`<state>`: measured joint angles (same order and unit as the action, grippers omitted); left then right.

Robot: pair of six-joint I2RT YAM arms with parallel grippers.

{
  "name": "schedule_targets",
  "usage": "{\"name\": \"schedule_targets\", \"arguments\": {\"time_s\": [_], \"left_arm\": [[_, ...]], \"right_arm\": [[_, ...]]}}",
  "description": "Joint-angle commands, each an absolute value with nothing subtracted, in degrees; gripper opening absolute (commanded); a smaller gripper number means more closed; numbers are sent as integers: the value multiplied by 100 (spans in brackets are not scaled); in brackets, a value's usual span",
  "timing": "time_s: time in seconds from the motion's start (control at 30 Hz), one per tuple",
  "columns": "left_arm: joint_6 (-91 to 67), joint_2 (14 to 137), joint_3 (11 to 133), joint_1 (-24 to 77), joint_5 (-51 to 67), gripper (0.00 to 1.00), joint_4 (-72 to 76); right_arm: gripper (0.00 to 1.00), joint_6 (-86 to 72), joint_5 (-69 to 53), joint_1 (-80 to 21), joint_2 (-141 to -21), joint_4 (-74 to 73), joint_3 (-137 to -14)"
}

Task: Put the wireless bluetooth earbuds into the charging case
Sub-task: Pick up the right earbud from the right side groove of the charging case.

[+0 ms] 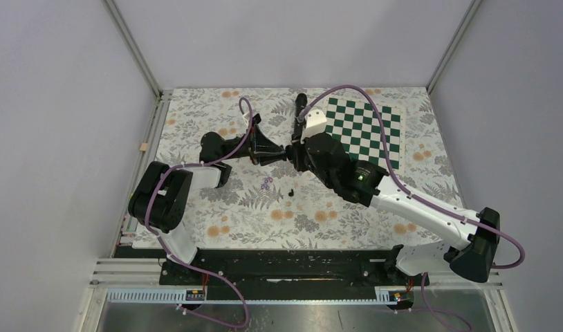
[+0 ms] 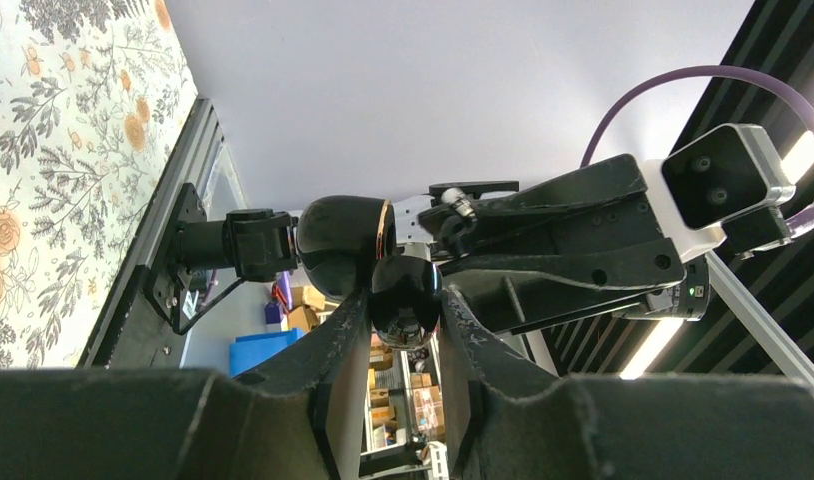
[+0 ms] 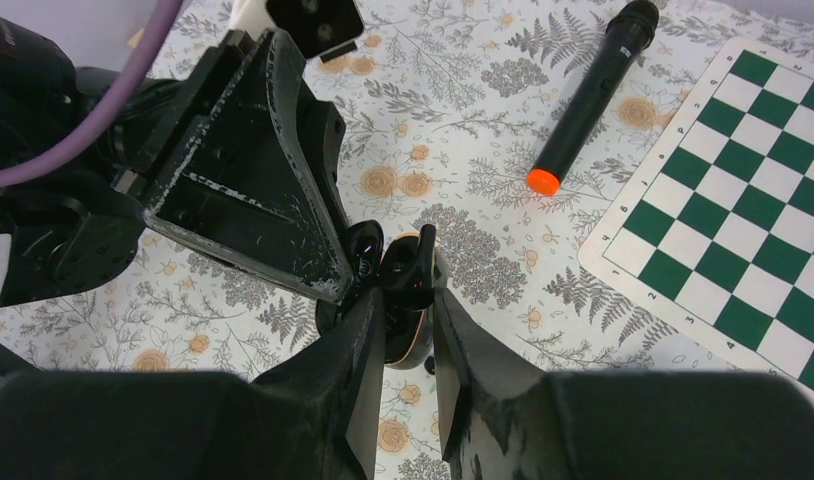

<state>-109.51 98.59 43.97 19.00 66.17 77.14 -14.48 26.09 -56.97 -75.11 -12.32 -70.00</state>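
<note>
Hovering above a floral-print surface (image 1: 334,221) enclosed by pale grey panels (image 1: 292,41), the left gripper (image 2: 403,318) had its jaws clenched on the glossy black charging case (image 2: 405,288). The right gripper (image 3: 403,300) flanked it, grip impossible to tell. Two pale purple earbuds (image 1: 266,183) and a black earbud (image 1: 291,193) lay loose on the surface, well apart from the chessboard (image 1: 365,128) and microphone (image 3: 588,95)

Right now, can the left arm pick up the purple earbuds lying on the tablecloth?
Probably not yet. The purple earbuds lie uncovered near the left end effector, but that is shut on the charging case, so it has no free grip.
</note>
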Motion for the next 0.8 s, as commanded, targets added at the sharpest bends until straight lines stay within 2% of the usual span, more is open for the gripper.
{"name": "schedule_targets", "arguments": {"time_s": [0.0,0.23,0.4,0.53,0.67,0.77], "left_arm": [[-10907,9767,4355,1872,6638,0,8147],[-10907,9798,4370,1857,6679,0,8147],[-10907,9797,4330,1822,6723,0,8122],[-10839,9805,4290,1794,6769,0,8033],[-10423,9723,4309,1792,6834,0,7407],[-9565,9449,4420,1793,6853,0,6088]], "right_arm": [[25,-1284,2734,-5738,-7235,-1003,-7101],[18,-1272,2606,-5718,-7252,-1183,-7255],[8,-1624,1890,-5442,-7257,-1758,-7629],[7,-1953,1332,-5154,-7288,-2420,-8148],[8,-2103,781,-4938,-7579,-3299,-8851],[9,-2140,361,-4798,-7781,-3689,-9225]]}}
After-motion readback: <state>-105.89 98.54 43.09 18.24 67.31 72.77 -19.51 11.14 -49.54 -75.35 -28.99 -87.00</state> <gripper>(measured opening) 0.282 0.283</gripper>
